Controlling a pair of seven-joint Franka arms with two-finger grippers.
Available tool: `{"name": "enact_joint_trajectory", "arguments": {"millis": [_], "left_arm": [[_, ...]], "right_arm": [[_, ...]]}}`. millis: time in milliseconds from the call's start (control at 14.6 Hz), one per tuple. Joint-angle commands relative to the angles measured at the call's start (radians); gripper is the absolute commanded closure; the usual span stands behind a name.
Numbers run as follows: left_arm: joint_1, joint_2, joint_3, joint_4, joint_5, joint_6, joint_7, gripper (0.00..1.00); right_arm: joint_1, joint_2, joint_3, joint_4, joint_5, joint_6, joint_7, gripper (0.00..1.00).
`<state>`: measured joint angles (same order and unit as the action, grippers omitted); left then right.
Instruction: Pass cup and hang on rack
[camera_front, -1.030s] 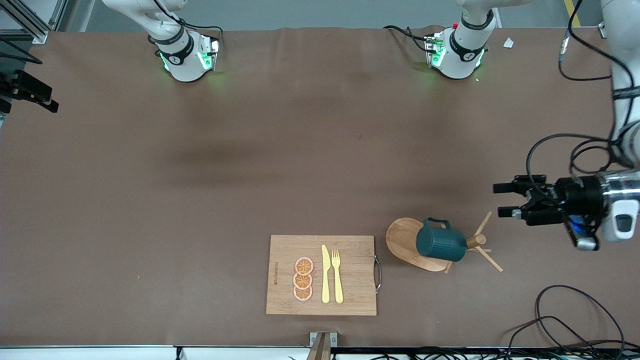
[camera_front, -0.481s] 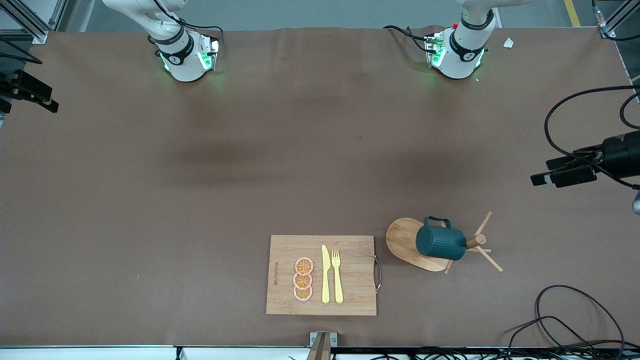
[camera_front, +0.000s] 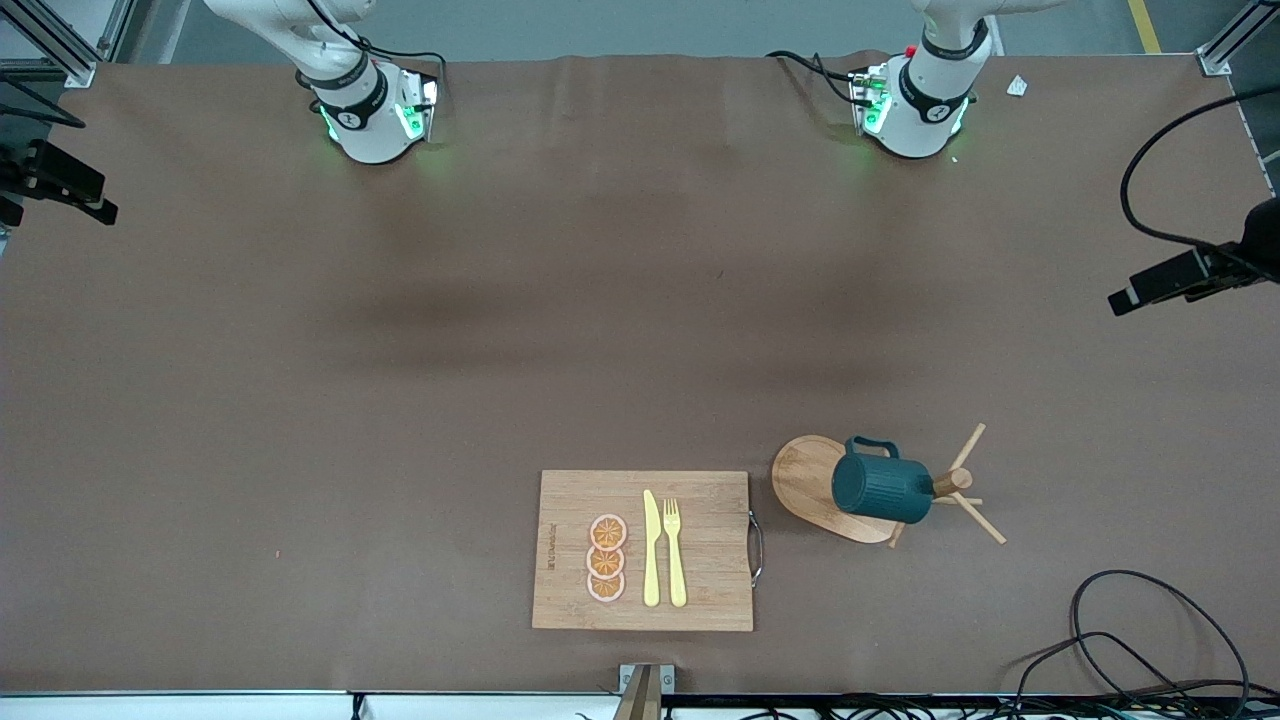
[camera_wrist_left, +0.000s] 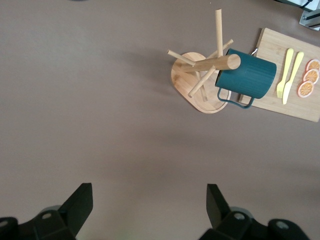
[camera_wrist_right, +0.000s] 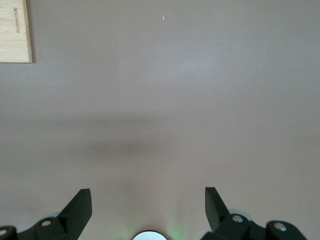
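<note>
Since a second ago, left gripper (camera_wrist_left: 148, 210) is pulling off toward its end of the table, jaws wide and empty. Cup (camera_front: 882, 488) is hanging on rack (camera_front: 815, 482), beside cutting board (camera_front: 700, 590) carrying knife (camera_front: 651, 550), fork (camera_front: 675, 551) and orange slices (camera_front: 606, 558). Right gripper (camera_wrist_right: 147, 210) is hovering over bare table, fingers spread, holding nothing.

Brown table (camera_front: 300, 400) bears cutting board (camera_front: 700, 540) and rack (camera_front: 805, 480).

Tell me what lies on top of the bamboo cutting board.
On the cutting board lie three orange slices, a yellow knife and a yellow fork. Nothing covers them.
</note>
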<state>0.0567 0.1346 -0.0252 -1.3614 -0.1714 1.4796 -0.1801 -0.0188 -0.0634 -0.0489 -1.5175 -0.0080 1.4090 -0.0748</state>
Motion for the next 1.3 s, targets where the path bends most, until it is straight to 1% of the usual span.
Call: {"name": "enact_joint_trajectory", "arguments": {"millis": [0, 137, 412, 481, 618, 755, 893, 962, 1236], "left_arm": [[0.0, -0.042, -0.028, -0.018, 0.05, -0.016, 0.039, 0.0], [0.008, -0.047, -0.067, -0.018, 0.087, -0.016, 0.042, 0.0], [0.006, -0.07, -0.067, -0.056, 0.105, -0.03, 0.03, 0.0], [-0.004, -0.081, -0.058, -0.062, 0.107, -0.03, 0.031, 0.0], [-0.056, -0.114, -0.045, -0.091, 0.166, -0.03, 0.027, 0.0], [-0.087, -0.148, -0.032, -0.116, 0.176, -0.03, 0.028, 0.0], [-0.121, -0.158, 0.007, -0.119, 0.176, -0.032, 0.042, 0.0], [-0.132, -0.158, 0.02, -0.119, 0.176, -0.032, 0.047, 0.0], [-0.132, -0.161, 0.022, -0.117, 0.174, -0.027, 0.099, 0.0]], "right_arm": [[-0.001, -0.013, 0.001, -0.007, -0.003, -0.008, -0.013, 0.0], [-0.001, -0.013, 0.001, -0.007, -0.004, -0.009, -0.014, 0.0], [-0.001, -0.013, 0.001, -0.007, -0.004, -0.012, -0.014, 0.0], [-0.001, -0.013, 0.001, -0.007, -0.004, -0.016, -0.013, 0.0], [-0.001, -0.013, 0.001, -0.007, -0.004, -0.018, -0.013, 0.0], [-0.001, -0.013, 0.001, -0.007, -0.003, -0.018, -0.013, 0.0], [-0.003, -0.013, 0.001, -0.007, -0.003, -0.018, -0.011, 0.0], [-0.003, -0.013, 0.001, -0.007, -0.003, -0.016, -0.011, 0.0], [-0.004, -0.013, 0.001, -0.007, -0.003, -0.015, -0.011, 0.0]]}}
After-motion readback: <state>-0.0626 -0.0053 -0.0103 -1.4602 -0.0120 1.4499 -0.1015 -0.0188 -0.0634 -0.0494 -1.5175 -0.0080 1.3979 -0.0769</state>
